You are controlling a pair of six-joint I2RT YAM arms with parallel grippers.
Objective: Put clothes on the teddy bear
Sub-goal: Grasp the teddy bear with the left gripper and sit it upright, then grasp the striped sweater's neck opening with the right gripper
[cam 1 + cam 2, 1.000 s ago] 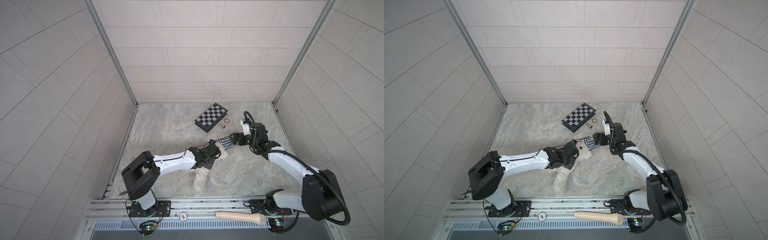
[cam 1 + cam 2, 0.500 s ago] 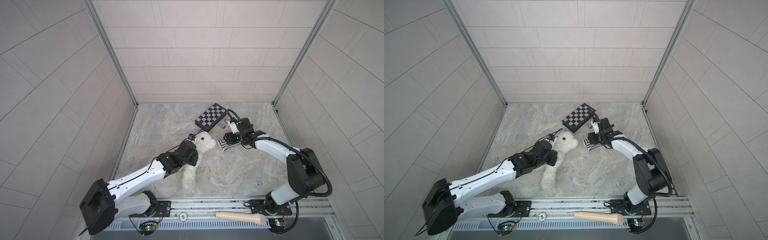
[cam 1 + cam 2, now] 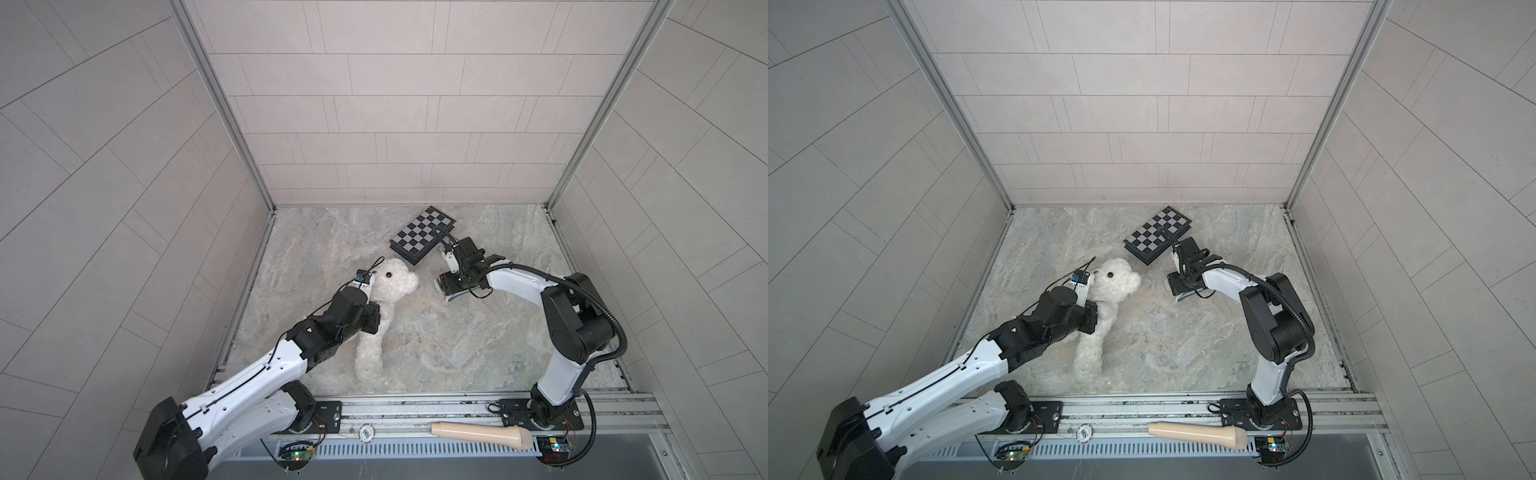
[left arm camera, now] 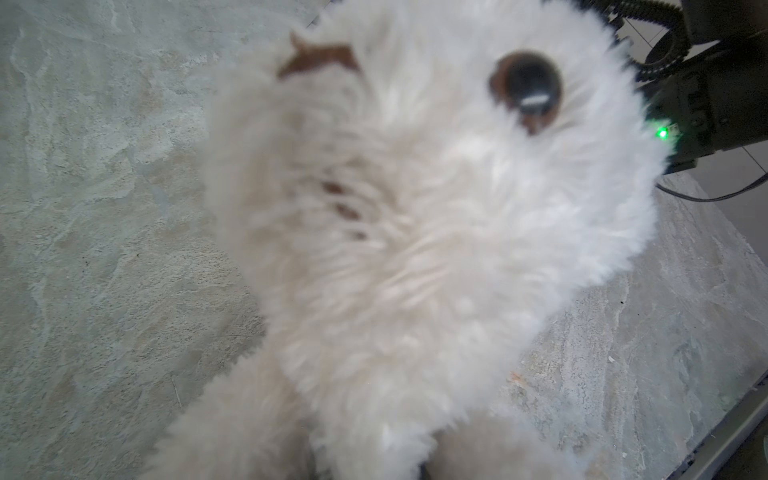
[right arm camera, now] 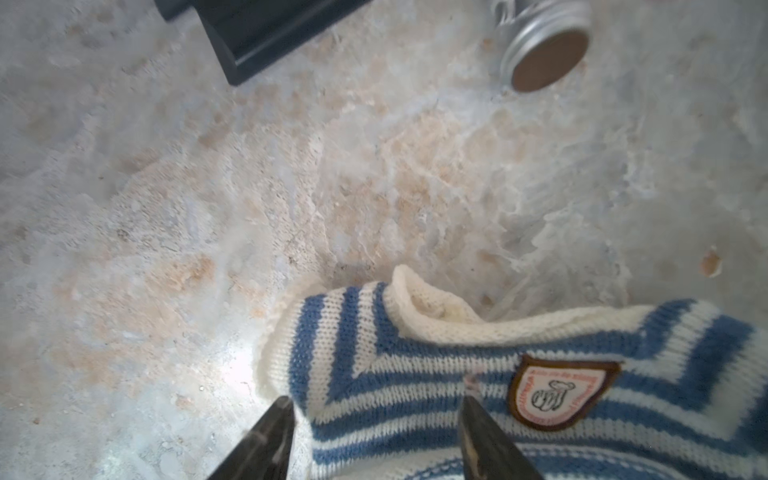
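1. your left gripper [image 3: 377, 316] is clenched. its tips are buried in fur, so a pinch on the fluffy white plush teddy bear [image 3: 390, 291] is my reading, not something plainly visible.
2. the teddy bear sits left of centre on the grey marbled stone tabletop [image 3: 457, 353], head toward the back wall and legs toward the rail. its face fills the left wrist view. it wears nothing.
3. your right gripper [image 5: 376, 401] has its jaws parted. one fingertip [image 5: 274, 424] is just beside the small navy-and-white striped knit shirt [image 5: 395, 361] with a crest badge, and the other rests over the knit. no squeeze shows yet.
4. the shirt lies on the tabletop, apart from the teddy bear. it is near the black-and-white folding chessboard [image 3: 422, 232] and a small round metal tin [image 5: 544, 54] with a brown lid.
5. you are early in the task: none of the dressing is done. what is left, as i judge it, is to close on the shirt, carry it over, open it, pull it over the head and feed the arms through.
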